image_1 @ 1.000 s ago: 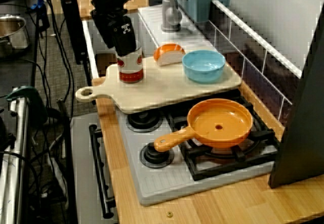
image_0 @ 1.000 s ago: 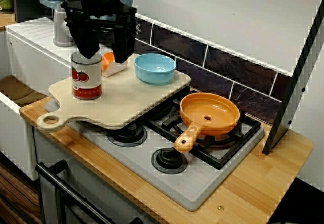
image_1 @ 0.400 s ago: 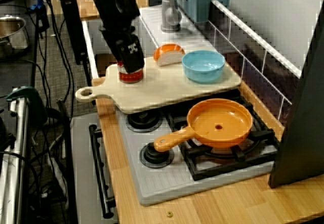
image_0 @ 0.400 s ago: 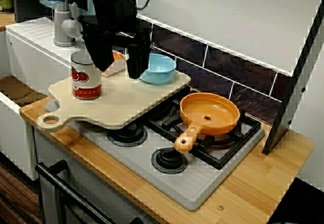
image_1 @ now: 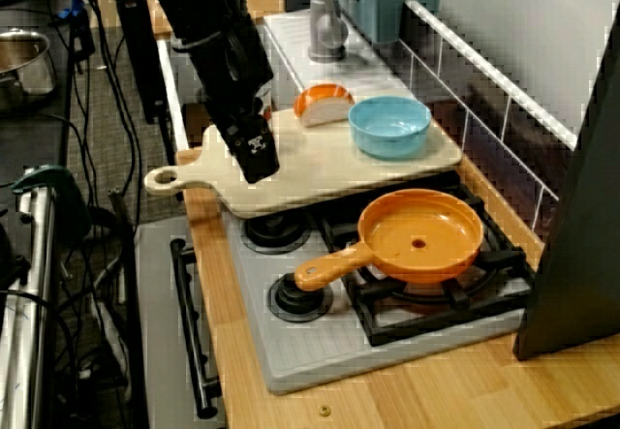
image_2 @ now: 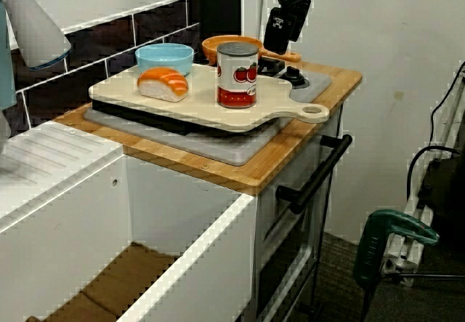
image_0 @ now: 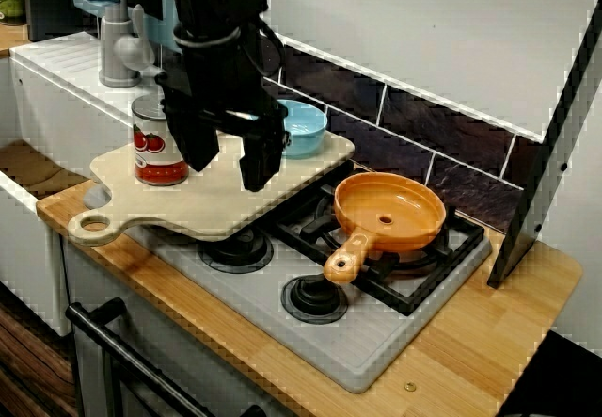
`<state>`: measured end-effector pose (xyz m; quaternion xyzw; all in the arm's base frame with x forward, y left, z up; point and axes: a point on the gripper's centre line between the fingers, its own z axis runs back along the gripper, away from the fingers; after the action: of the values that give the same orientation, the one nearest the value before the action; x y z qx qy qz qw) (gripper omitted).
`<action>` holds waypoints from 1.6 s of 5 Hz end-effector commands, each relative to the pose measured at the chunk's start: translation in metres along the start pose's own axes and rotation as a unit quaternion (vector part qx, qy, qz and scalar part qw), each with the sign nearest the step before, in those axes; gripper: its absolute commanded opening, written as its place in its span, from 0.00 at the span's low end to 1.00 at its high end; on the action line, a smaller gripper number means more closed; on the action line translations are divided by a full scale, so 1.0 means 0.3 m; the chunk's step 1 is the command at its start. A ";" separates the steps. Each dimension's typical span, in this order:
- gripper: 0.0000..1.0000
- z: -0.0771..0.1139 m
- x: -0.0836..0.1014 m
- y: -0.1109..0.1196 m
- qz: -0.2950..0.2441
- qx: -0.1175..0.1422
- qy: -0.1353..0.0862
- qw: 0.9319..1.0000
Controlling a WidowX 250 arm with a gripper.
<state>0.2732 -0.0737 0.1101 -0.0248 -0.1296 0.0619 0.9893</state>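
Observation:
In the view from the front, my black gripper (image_0: 229, 161) hangs open just above the pale wooden cutting board (image_0: 216, 208), with nothing between its fingers (image_0: 259, 165). A tomato can (image_0: 155, 149) stands upright on the board just left of it, apart from the fingers. The view along the counter shows the gripper (image_1: 255, 154) over the board's (image_1: 320, 172) handle end, and the arm hides the can there. From the sink side, the can (image_2: 237, 75) stands free in front of the gripper (image_2: 285, 25).
A blue bowl (image_0: 306, 127) and a piece of salmon sushi (image_1: 323, 103) sit at the board's back. An orange pan (image_0: 389, 212) rests on the right burner, handle toward the front. A dark panel (image_0: 550, 144) leans at the far right. A grey tap (image_0: 118, 50) stands behind the can.
The gripper has moved from over the can to the right and downward, toward the board's middle. It stayed open; the can has not moved.

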 end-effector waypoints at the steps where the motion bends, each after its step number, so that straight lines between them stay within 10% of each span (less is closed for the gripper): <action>1: 0.00 -0.031 0.006 0.021 0.000 0.003 -0.018 1.000; 8: 0.00 -0.006 0.140 0.209 0.024 0.029 -0.008 0.999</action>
<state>0.2999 -0.0105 0.1004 0.0021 -0.1095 0.0889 0.9900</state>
